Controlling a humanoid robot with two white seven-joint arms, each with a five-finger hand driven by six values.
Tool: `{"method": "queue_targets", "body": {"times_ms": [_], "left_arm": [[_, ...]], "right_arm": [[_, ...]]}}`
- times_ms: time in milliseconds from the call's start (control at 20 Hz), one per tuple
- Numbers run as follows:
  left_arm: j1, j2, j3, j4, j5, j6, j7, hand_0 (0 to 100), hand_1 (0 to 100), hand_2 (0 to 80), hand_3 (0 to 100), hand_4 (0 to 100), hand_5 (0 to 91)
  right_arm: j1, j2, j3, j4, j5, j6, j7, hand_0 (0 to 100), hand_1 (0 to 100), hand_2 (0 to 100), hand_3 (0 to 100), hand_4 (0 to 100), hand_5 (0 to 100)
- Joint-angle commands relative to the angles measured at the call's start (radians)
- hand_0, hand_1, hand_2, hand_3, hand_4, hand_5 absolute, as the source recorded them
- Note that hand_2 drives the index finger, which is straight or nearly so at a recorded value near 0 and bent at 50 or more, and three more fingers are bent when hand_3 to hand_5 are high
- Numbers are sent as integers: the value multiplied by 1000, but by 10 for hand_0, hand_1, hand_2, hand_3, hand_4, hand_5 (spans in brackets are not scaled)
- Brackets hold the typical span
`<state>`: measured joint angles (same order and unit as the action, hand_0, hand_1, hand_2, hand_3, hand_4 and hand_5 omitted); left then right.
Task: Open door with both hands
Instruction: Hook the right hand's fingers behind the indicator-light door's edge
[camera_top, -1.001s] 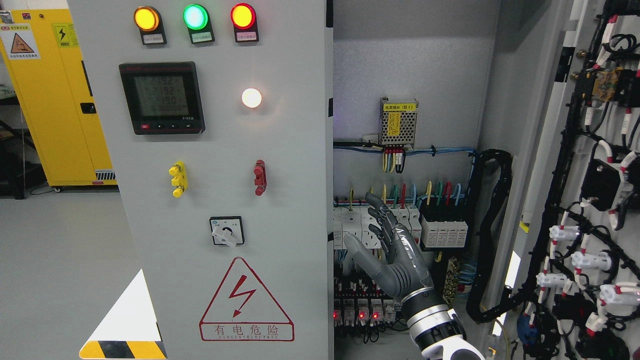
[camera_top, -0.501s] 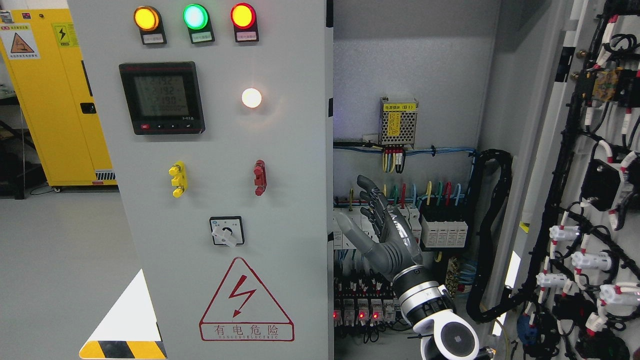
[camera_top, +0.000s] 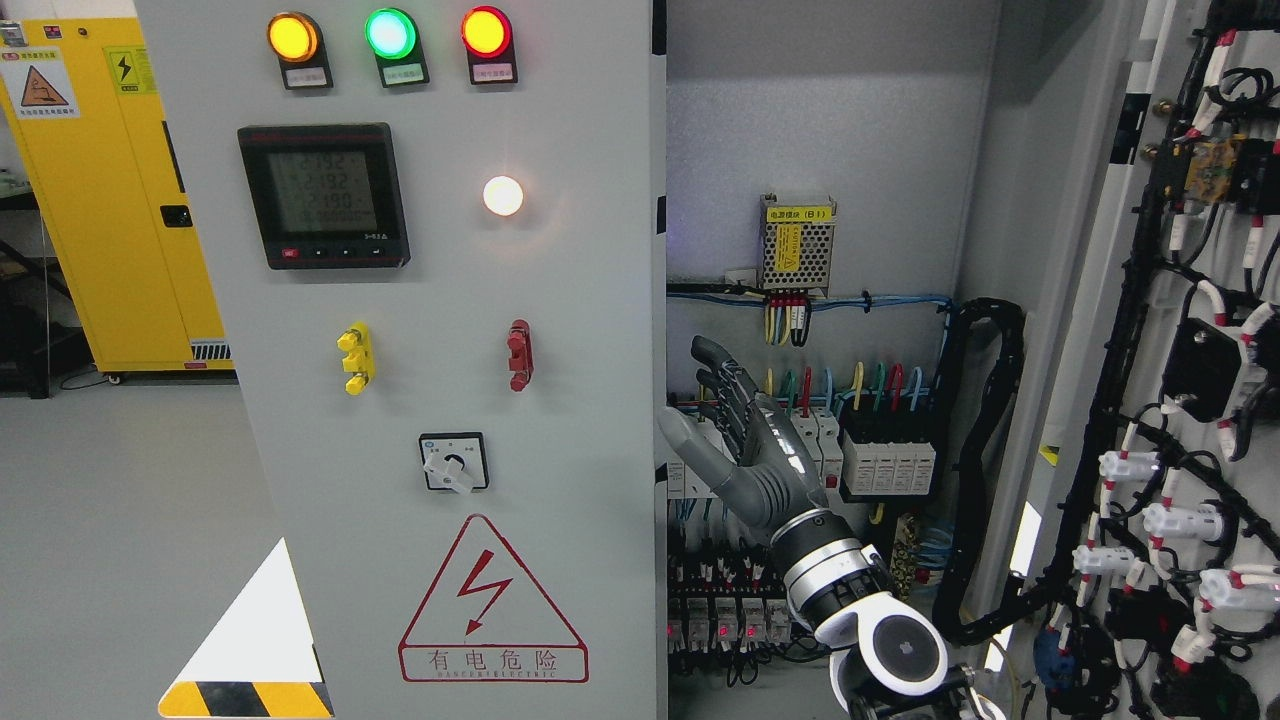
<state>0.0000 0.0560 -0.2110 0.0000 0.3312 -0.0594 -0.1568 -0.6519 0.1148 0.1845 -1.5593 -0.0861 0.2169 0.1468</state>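
The right hand (camera_top: 735, 430) is reaching up from the lower right edge into the open bay of the electrical cabinet, its fingers (camera_top: 715, 365) spread and relaxed, gripping nothing. Its thumb is pointing left toward the free edge of the left door (camera_top: 560, 330), lying just beside that edge (whether it is touching cannot be told). This grey door is standing closed across the left half of the view, carrying three lit indicator lamps (camera_top: 390, 35) in amber, green and red, a digital meter (camera_top: 323, 195), a rotary switch (camera_top: 454, 462) and a red-bordered hazard triangle (camera_top: 492, 600). The right door (camera_top: 1190, 350) is hanging swung wide at the right edge, showing its wired inner face. Behind the hand, rows of circuit breakers (camera_top: 870, 460) and coloured wires are filling the cabinet interior.
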Motion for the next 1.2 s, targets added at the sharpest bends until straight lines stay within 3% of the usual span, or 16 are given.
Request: {"method": "queue_targets", "body": {"times_ms": [0, 300, 501, 651, 901, 1151], "left_arm": [[6, -1, 2, 26, 3, 3, 0, 120, 556, 0, 0, 0, 0], [5, -4, 1, 21, 2, 3, 0, 120, 556, 0, 0, 0, 0], [3, -7, 1, 15, 2, 3, 0, 120, 556, 0, 0, 0, 0], [3, -7, 1, 17, 2, 3, 0, 120, 556, 0, 0, 0, 0], [2, -8, 1, 12, 2, 1, 0, 120, 556, 0, 0, 0, 0], [-3, -8, -1, 11, 2, 1, 0, 120, 556, 0, 0, 0, 0]], "right_arm": [[-28, 3, -19, 51, -14, 5, 46, 0, 500, 40, 0, 0, 0], [-28, 3, -62, 76, -62, 7, 54, 0, 500, 40, 0, 0, 0], [-32, 3, -63, 71, -150, 56, 63, 0, 500, 40, 0, 0, 0], [-44, 3, -66, 81, -152, 58, 115, 0, 500, 40, 0, 0, 0], [-57, 3, -99, 113, -153, 58, 157, 0, 500, 40, 0, 0, 0], [-71, 3, -123, 140, -153, 58, 270, 0, 500, 40, 0, 0, 0]]}}
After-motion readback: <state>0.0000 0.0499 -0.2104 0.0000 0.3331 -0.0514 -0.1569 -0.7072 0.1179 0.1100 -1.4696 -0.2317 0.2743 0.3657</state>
